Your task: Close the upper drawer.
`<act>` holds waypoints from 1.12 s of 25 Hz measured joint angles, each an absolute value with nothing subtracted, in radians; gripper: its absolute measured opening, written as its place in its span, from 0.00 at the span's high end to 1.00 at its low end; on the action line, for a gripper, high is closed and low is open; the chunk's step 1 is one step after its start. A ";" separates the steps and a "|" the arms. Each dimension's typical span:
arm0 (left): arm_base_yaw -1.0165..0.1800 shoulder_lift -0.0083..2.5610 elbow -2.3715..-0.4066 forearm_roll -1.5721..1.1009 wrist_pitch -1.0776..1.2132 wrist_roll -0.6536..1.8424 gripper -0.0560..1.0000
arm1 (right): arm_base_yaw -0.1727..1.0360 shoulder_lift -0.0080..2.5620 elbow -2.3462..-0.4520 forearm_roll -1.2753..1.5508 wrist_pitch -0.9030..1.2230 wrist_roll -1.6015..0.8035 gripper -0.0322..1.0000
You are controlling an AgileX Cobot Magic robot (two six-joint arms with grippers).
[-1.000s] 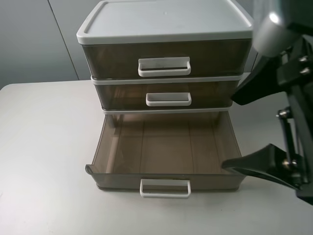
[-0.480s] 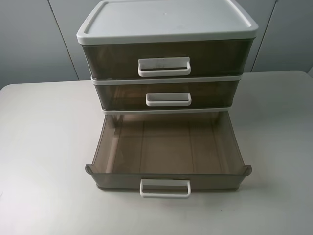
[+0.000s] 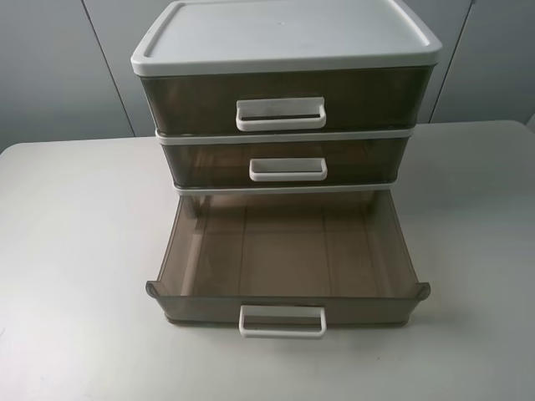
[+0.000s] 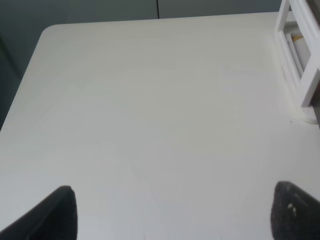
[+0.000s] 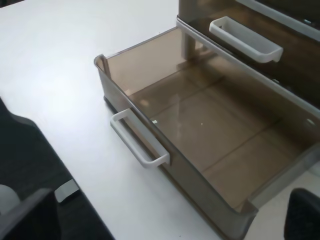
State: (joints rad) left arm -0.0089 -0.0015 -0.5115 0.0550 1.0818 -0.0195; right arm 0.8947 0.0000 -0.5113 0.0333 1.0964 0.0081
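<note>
The upper drawer [image 3: 209, 163] is the middle one of three smoky-brown drawers, with a white loop handle [image 3: 288, 170]. Its front looks flush with the white frame. It also shows in the right wrist view [image 5: 295, 75], with its handle [image 5: 245, 39]. The lowest drawer [image 3: 284, 251] is pulled far out and is empty. Neither gripper shows in the exterior view. My left gripper [image 4: 175, 215] is open over bare table beside the cabinet's white frame [image 4: 300, 60]. My right gripper [image 5: 165, 220] is open and empty, in front of the pulled-out lowest drawer [image 5: 200, 125].
The cabinet stands at the back middle of a white table [image 3: 75, 267], under a white lid [image 3: 284, 33]. The top drawer [image 3: 184, 100] is pushed in. The lowest drawer's handle [image 3: 282, 321] reaches close to the table's front edge. Grey panels stand behind.
One second ago my right gripper stood at the right edge of the exterior view; it has since left that view. The drawers have not moved.
</note>
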 joint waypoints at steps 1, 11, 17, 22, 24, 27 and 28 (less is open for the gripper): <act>-0.009 -0.002 -0.512 0.055 1.082 -0.019 0.25 | 0.892 0.000 -0.511 0.029 1.096 0.012 0.31; -0.009 -0.002 -0.512 0.057 1.082 -0.019 0.25 | 0.452 -0.001 -0.511 0.017 1.096 0.023 0.31; -0.009 -0.002 -0.512 0.057 1.082 -0.019 0.25 | 0.151 -0.001 -0.511 0.032 1.096 0.000 0.31; -0.009 -0.002 -0.512 0.057 1.082 -0.024 0.25 | 0.033 -0.001 -0.511 0.042 1.096 -0.008 0.31; -0.009 -0.002 -0.512 0.057 1.082 -0.024 0.25 | 0.027 -0.001 -0.511 0.042 1.096 -0.008 0.31; -0.009 -0.002 -0.512 0.057 1.082 -0.024 0.25 | 0.027 -0.001 -0.511 0.042 1.096 -0.008 0.31; -0.009 -0.002 -0.512 0.057 1.082 -0.024 0.25 | 0.027 -0.001 -0.511 0.042 1.096 -0.008 0.31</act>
